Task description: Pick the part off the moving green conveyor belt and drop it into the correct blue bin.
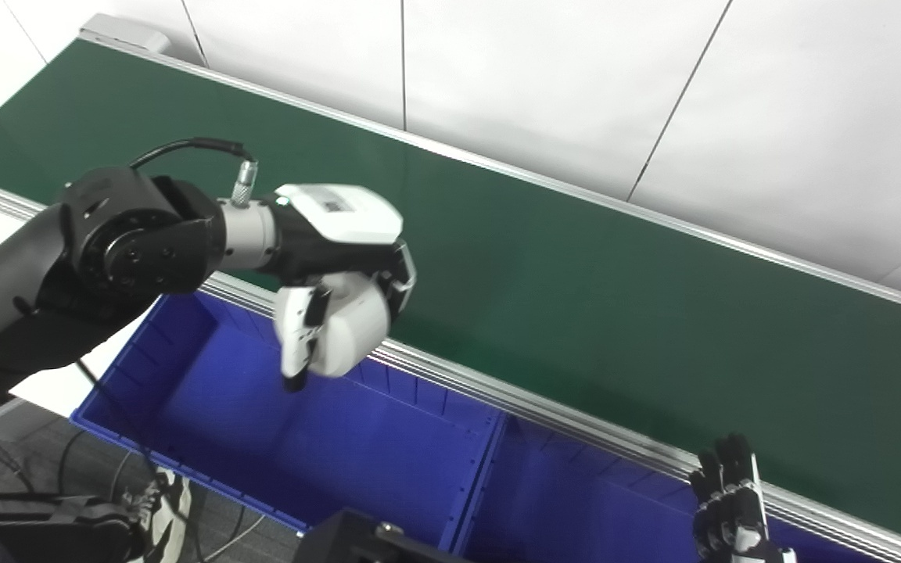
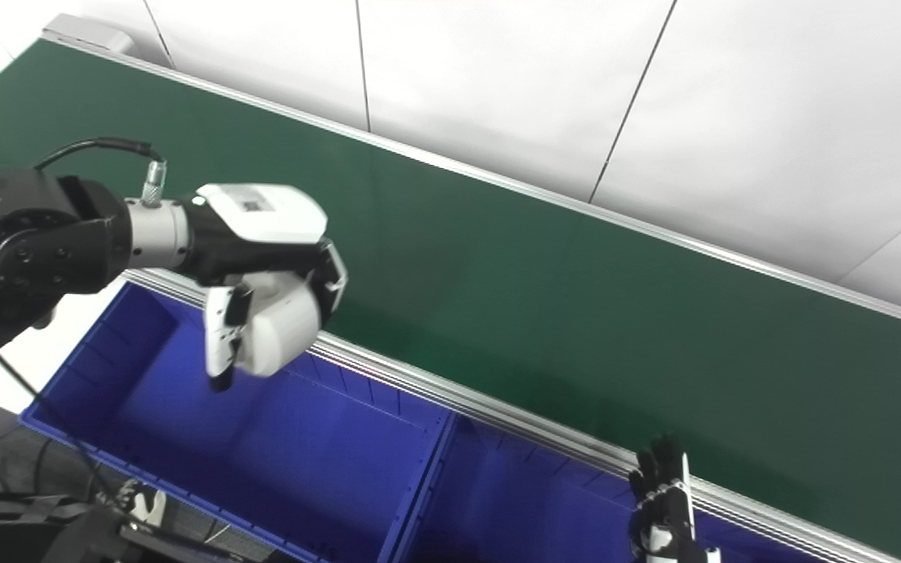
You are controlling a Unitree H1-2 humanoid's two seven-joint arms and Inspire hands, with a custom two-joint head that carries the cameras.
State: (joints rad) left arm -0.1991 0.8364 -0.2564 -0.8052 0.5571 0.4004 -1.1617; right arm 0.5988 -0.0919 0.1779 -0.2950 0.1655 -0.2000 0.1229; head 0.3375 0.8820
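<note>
Hovering over the left blue bin, the left robot hand is curled shut; held part cannot be told. No part is seen on the conveyor belt. Right robot hand is spread, idle. Drop is judged pending.

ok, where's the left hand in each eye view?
Left eye view: left hand sits left of centre, over the belt's near rail, above the left bin.
Right eye view: left hand sits further left, over the same rail, above that bin.
Shared landmark: the divider between the two bins, right of and below the hand in both.
</note>
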